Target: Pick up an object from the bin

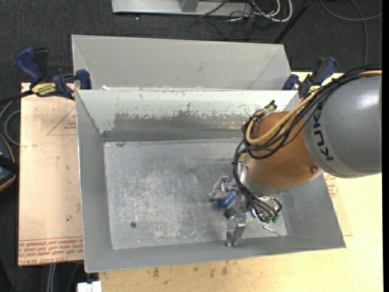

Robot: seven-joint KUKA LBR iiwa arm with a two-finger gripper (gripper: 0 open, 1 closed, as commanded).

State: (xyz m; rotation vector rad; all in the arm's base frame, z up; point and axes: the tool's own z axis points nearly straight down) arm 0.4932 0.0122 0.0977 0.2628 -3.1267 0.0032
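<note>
My gripper [234, 230] reaches down to the bin floor near the front wall, right of the middle, below the orange cover. Just up and left of one finger lies a small blue thing [228, 201], and the gripper's other finger is at that one's left side. To the gripper's right hang its own dark cables and connectors with green and red bits [268, 214], partly hidden under the arm. Whether anything is in the gripper I cannot make out.
The arm and its orange cover hang over the bin's right half and hide the floor there. The front wall is close below the gripper. The left and middle of the floor are bare scratched metal.
</note>
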